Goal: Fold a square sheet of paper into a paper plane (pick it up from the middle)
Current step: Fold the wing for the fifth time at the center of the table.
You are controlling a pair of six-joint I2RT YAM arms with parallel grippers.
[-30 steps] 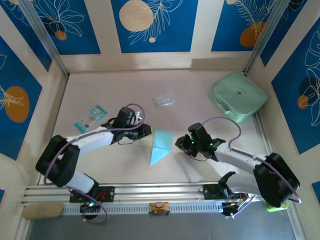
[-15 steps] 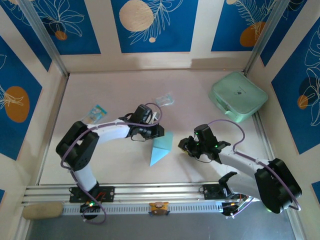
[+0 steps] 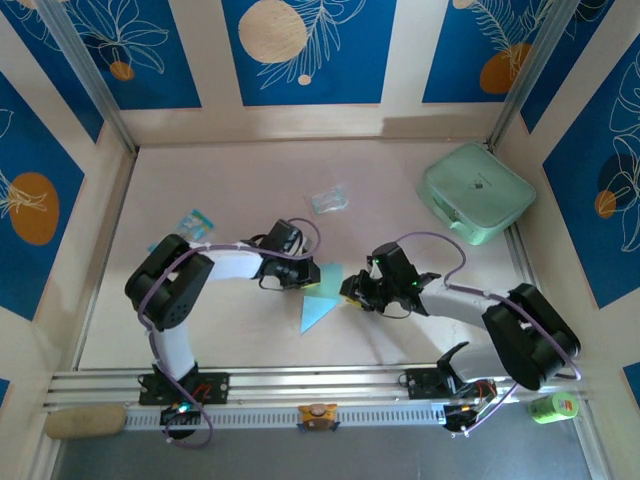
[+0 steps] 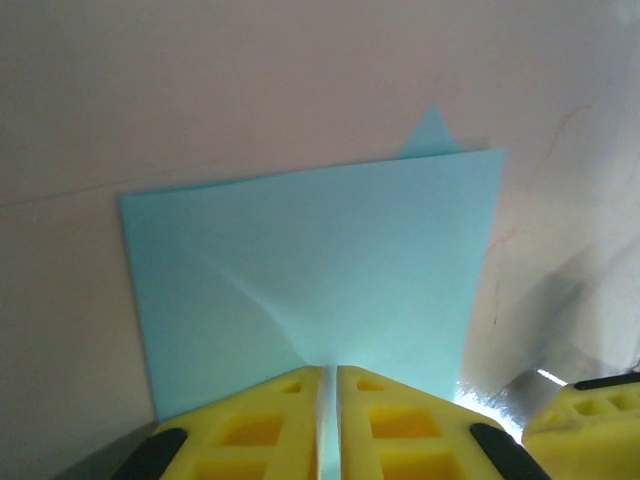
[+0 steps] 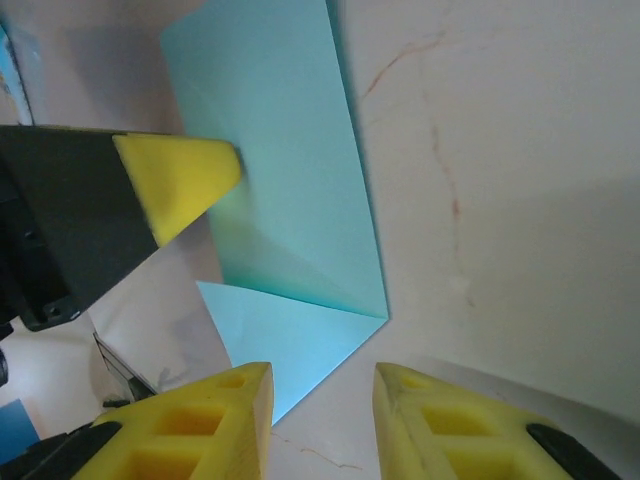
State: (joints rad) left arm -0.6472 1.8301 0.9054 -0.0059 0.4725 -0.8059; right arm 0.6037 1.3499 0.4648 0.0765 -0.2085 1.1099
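Note:
The square sheet of paper [image 3: 322, 298] is light blue and lies partly folded on the table, tapering to a point toward the near edge. In the left wrist view the paper [image 4: 310, 240] runs into the narrow slit between my yellow fingers, its creases converging there. My left gripper [image 3: 304, 274] [image 4: 330, 372] is shut on the paper's left edge. My right gripper [image 3: 351, 290] [image 5: 320, 385] is open, low over the table at the paper's right corner. The paper [image 5: 290, 170] lies ahead of it, its lower flap reaching the left finger. The left gripper's fingertip [image 5: 185, 170] rests on the sheet's far side.
A mint-green case [image 3: 477, 192] sits at the back right. A clear crumpled wrapper [image 3: 328, 200] lies behind the paper. A blue-and-white packet [image 3: 190, 222] lies by the left arm's elbow. Panel walls close in the table on three sides.
My left gripper has swung right onto the paper's left edge and its jaws have closed. My right gripper drew back slightly, then moved left to the paper's right corner.

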